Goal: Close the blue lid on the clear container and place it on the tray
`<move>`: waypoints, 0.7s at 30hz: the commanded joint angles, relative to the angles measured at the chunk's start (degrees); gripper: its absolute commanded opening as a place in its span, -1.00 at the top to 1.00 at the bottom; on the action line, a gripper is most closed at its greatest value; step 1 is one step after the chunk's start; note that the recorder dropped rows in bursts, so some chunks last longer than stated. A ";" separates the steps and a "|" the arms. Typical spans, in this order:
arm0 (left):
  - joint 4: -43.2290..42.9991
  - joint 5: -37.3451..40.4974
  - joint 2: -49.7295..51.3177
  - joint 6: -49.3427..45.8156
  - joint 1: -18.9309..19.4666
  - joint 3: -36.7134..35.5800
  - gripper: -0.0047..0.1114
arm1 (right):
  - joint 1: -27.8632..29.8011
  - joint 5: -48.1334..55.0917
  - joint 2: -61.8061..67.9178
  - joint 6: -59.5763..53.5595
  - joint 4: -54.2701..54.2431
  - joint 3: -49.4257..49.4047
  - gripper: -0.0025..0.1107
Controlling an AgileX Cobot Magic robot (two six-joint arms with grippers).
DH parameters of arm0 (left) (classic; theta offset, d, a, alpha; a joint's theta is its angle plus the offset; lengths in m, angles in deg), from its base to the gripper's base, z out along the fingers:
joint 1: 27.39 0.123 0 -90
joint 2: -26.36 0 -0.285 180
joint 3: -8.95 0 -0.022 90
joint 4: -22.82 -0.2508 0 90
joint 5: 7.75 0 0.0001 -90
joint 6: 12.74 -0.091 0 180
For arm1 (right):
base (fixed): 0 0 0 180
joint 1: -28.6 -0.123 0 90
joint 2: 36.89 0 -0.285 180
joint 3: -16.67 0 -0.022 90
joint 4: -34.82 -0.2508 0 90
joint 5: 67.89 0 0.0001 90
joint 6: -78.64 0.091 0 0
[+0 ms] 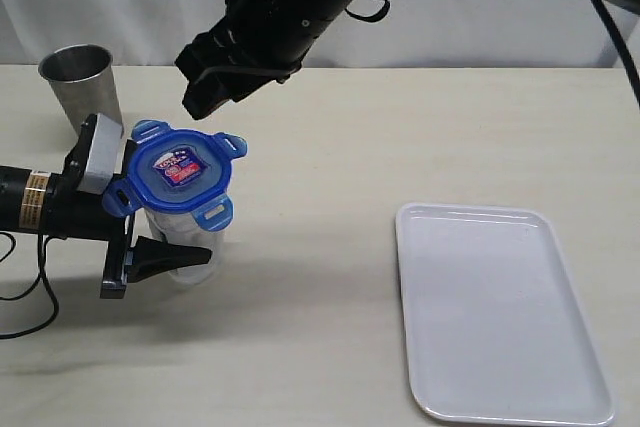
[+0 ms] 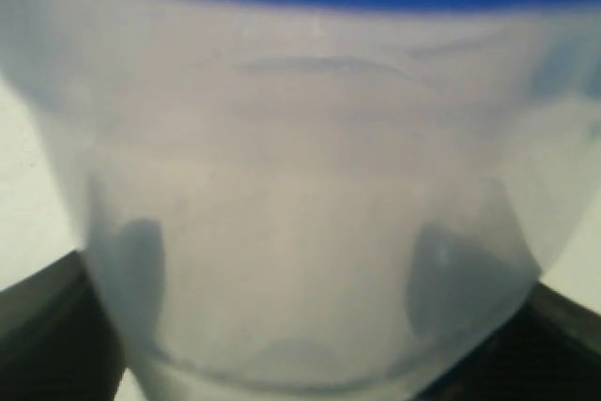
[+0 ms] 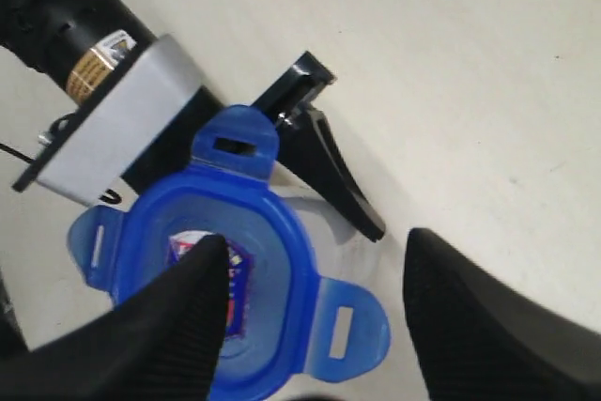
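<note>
The blue lid (image 1: 178,175) sits on top of the clear container (image 1: 197,224), its four flaps sticking out sideways. The container is held up off the table at the left. My left gripper (image 1: 180,247) is shut on its lower body from the left; one black finger (image 1: 165,254) shows in front, the other is hidden behind. In the left wrist view the container (image 2: 300,157) fills the picture, with both fingers (image 2: 141,269) dark through its wall. My right gripper (image 1: 215,87) hangs open a little above and behind the lid (image 3: 272,232), touching nothing. The white tray (image 1: 500,312) lies at the right.
A grey metal cup (image 1: 80,82) stands at the back left, just behind the left arm. The right arm reaches across from the upper right. A white curtain closes off the back of the table.
</note>
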 commanded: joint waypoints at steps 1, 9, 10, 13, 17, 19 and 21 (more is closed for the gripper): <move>1.35 -1.91 -0.07 0.07 0.12 0.39 0.92 | -0.43 5.29 -0.23 0.71 -2.41 0.99 0.02; 1.38 -1.91 -0.07 0.18 0.12 0.39 0.92 | -0.71 4.32 -0.13 2.90 -0.38 -1.72 0.02; 1.38 -1.91 -0.07 0.18 0.12 0.39 0.92 | -0.71 4.32 -0.13 2.90 -0.38 -1.85 0.02; 1.38 -1.91 -0.07 0.18 0.12 0.39 0.92 | -0.71 4.08 -0.13 2.90 -0.76 -2.23 0.07; 1.38 -1.91 -0.07 0.18 0.12 0.39 0.92 | -0.71 3.21 -0.13 2.90 -0.76 -2.23 0.14; 1.38 -1.91 -0.07 0.18 0.12 0.39 0.92 | -0.71 3.21 0.13 2.90 -0.76 -2.35 0.14; 1.38 -1.91 -0.07 0.18 0.12 0.39 0.92 | -0.71 3.32 0.71 2.90 -0.76 -2.35 0.13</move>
